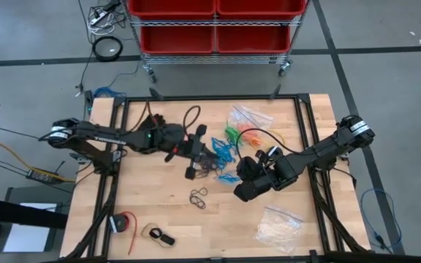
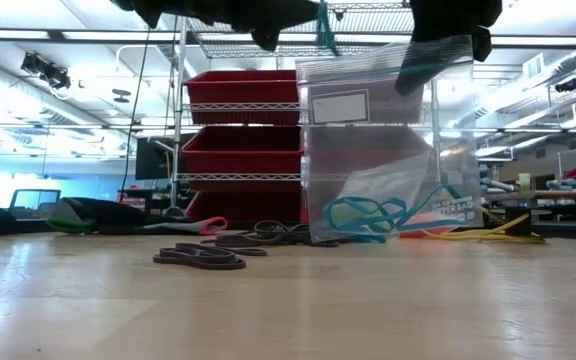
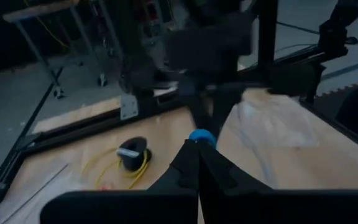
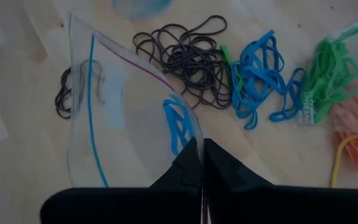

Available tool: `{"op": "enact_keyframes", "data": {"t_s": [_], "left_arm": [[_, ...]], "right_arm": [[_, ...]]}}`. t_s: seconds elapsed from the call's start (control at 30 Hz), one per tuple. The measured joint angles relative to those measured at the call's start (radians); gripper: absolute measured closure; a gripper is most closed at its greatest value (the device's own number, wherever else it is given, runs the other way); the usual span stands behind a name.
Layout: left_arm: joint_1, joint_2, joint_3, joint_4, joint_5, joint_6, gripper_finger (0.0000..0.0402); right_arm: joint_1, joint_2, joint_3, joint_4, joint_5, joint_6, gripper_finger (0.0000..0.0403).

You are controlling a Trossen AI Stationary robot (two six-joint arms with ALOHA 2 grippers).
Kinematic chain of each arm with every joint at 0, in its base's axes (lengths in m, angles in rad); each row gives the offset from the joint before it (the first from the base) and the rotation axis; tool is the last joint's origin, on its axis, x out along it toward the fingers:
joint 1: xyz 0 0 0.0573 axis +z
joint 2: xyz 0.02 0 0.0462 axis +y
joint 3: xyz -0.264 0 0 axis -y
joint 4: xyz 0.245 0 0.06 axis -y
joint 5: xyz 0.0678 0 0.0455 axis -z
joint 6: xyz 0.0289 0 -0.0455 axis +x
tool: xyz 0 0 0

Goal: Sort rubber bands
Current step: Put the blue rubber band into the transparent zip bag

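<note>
the desk [image 1: 159, 226] is a pale wood-grain slab, smooth and matte, framed in dark rails. above its middle hangs a clear zip bag [image 4: 114, 118], thin glossy film with a coloured seal line along its mouth, upright and slack, its lower edge at or near the desk in the low view. the right gripper [image 4: 202, 149] has its fingers together, clamped on one edge of the bag; the left gripper [image 3: 197, 146] has its fingers together too, and holds a blue rubber band at the tips, above the bag. inside the bag lie a few blue rubber bands [image 4: 179, 127], flat and limp. the remaining rubber bands rest on the desk beside the bag: a tangled dark heap [image 4: 188, 56], a loose blue heap [image 4: 263, 78] touching it, and green ones [image 4: 328, 74] lying in or on another clear bag, with orange beyond. all are thin soft loops that snag on each other. judgement: the step in hand is loading blue bands; it goes best if the right grip keeps the mouth steady and open, and the blue heap is lifted clear of the dark tangle so no stray loop rides along. a slack mouth risks bands catching on the seal.
</note>
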Motion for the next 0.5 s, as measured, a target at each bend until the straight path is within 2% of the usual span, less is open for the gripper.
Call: {"op": "enact_keyframes", "data": {"t_s": [0.23, 0.5], "left_arm": [[-0.071, 0.05, 0.0, 0.114, -0.022, 0.0, 0.0401], [-0.097, 0.109, -0.001, 0.15, -0.057, -0.001, 0.0401]], "right_arm": [[-0.015, 0.0, 0.0, 0.039, -0.022, -0.035, 0.0403], [-0.028, 0.0, 0.0, 0.056, -0.028, -0.053, 0.0403]]}}
